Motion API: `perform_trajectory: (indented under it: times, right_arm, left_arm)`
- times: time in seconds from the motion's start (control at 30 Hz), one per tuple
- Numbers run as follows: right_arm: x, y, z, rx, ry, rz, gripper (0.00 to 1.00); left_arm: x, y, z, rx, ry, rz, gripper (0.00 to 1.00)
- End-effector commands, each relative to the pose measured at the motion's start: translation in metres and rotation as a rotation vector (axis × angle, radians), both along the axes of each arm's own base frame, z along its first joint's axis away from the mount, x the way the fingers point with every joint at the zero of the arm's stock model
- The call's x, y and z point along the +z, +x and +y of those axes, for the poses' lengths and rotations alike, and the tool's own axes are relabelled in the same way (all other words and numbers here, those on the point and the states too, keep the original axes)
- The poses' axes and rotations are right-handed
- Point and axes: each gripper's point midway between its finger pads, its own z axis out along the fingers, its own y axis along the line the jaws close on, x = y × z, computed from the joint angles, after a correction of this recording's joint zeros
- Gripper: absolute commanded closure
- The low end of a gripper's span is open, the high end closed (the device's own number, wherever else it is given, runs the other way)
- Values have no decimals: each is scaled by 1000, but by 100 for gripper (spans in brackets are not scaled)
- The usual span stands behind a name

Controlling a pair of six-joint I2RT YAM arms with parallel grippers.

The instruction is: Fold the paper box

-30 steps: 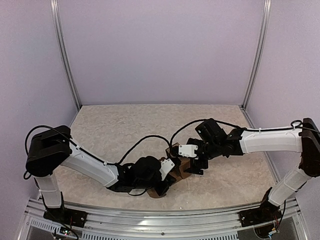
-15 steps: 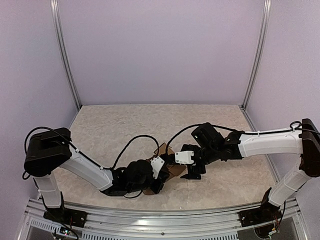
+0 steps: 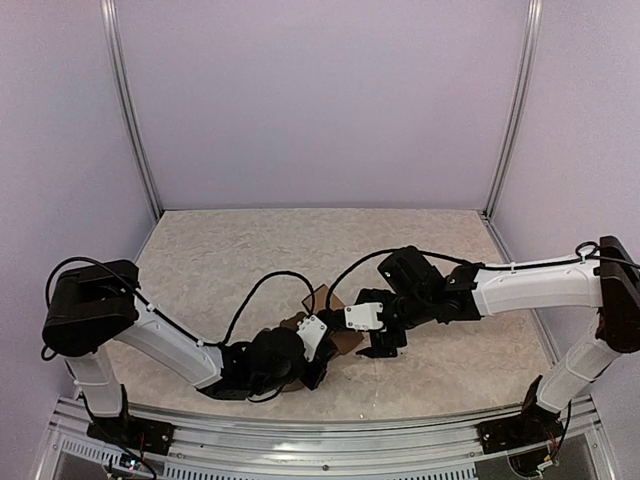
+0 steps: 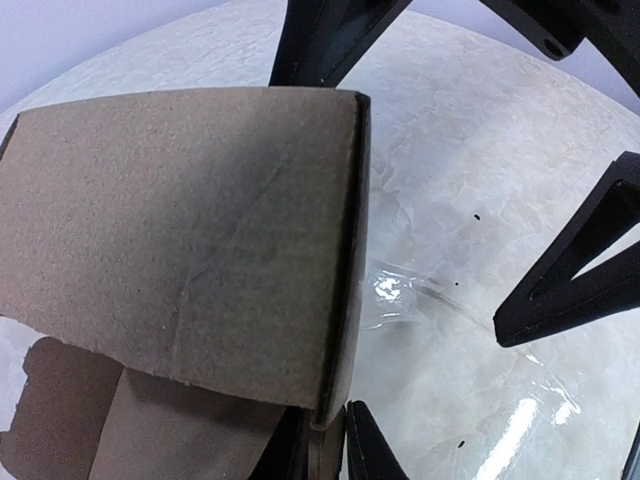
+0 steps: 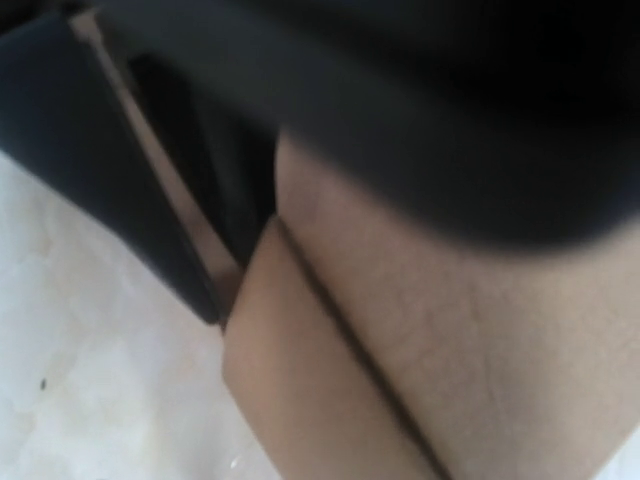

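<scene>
The paper box point(image 3: 343, 340) is brown cardboard, partly folded, with one flap point(image 3: 322, 299) sticking up at its far side. It lies on the table between the two grippers. My left gripper point(image 3: 323, 362) comes in from the near left. In the left wrist view its two fingertips point(image 4: 365, 452) stand close on either side of the box's point(image 4: 180, 230) thin right wall. My right gripper point(image 3: 378, 343) stands wide open at the box's right side; its black fingers point(image 4: 575, 285) show beyond and right of the box. The right wrist view is blurred, with the box point(image 5: 450, 350) filling it beside one finger point(image 5: 110, 190).
The table top point(image 3: 230, 260) is pale and marbled, enclosed by lilac walls with metal posts point(image 3: 132, 110) at the back corners. A metal rail point(image 3: 300, 425) runs along the near edge. Black cables point(image 3: 262, 290) loop over both arms.
Both grippers and the box have shifted left and a little nearer. The right gripper has closed in on the box's right side. The left fingers have eased slightly apart around the wall.
</scene>
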Motion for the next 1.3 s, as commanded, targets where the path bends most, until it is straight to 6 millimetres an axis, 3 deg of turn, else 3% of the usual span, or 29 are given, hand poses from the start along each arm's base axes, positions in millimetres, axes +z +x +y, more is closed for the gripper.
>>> perform_trajectory:
  times: [0.0,0.17,0.3,0.43,0.57,0.8,0.97,1.1,1.17,1.27]
  right_arm:
    - [13,18,9,-32,22,-83,12]
    - [16,17,14,-19,34,-83,12]
    - [16,13,17,-1,36,-76,12]
    - [12,8,20,14,26,-60,12]
    - [13,9,20,4,30,-53,12]
    - [16,9,17,-3,21,-48,11]
    - [21,3,11,-2,25,-19,10]
    - [55,4,10,-8,119,48,6]
    - [75,4,13,0,154,68,3]
    - [92,8,25,7,175,90,4]
  left_arm:
    - [24,-20,7,-15,42,-75,83]
    - [43,-23,55,91,37,-96,68]
    - [48,-8,93,148,26,-56,61]
    - [45,12,114,118,-51,73,54]
    - [43,43,122,86,-12,89,52]
    - [24,79,100,-73,47,166,53]
    - [5,101,100,-79,89,196,57]
    - [15,104,112,29,77,198,58]
    - [29,102,124,163,45,210,54]
    - [32,91,149,339,36,304,52]
